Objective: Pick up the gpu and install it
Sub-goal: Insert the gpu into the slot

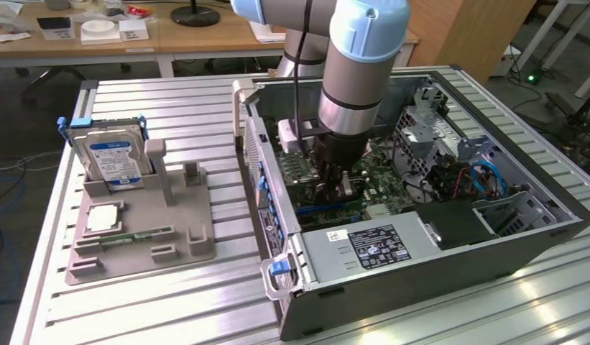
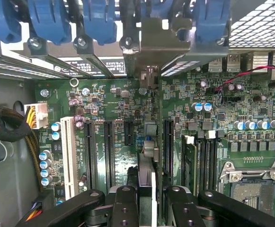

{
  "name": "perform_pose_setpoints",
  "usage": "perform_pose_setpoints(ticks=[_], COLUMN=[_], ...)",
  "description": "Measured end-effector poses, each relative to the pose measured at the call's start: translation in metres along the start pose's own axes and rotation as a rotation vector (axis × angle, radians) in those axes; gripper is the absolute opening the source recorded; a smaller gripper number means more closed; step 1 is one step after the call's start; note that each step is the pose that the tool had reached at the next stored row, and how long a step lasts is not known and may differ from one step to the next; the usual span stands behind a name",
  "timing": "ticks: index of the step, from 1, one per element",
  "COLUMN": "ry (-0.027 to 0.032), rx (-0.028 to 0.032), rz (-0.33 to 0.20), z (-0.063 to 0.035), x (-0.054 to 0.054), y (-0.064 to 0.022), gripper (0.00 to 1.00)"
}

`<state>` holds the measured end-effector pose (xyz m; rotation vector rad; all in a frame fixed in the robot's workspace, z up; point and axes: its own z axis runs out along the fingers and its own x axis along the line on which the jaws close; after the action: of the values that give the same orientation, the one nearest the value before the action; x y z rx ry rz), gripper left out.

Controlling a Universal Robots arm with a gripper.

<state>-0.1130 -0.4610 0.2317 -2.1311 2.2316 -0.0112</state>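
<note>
Black fingers of the gripper are clamping the gpu from both faces. In the wrist view the card is showing edge-on as a thin upright strip coming out from between them. Its long axis is running straight away from the fingers toward the rear wall of the computer case. That is the same direction as the black expansion slots and the white slot lying on the motherboard beside it.

The card is sitting in line with the slot row, between the black slots and the memory slots next to the processor socket. Whether its lower edge is already touching a slot I cannot tell, since the card itself is hiding that line.

At the far end, a silver bracket is meeting the rear wall among the blue latches, and it looks to be the card's own end plate.

In the exterior view the arm is reaching down into the open case, with the gripper low over the board, near the case wall on the exterior view's left. Beyond that wall, on the bench, a grey holder is carrying a hard drive.
</note>
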Motion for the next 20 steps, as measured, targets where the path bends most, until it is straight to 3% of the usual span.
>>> perform_pose_setpoints(ticks=[20], ry=[0.0], rx=[-0.0001], rz=[0.0], z=[0.0045], x=[0.0001], y=[0.0005], gripper=[0.28])
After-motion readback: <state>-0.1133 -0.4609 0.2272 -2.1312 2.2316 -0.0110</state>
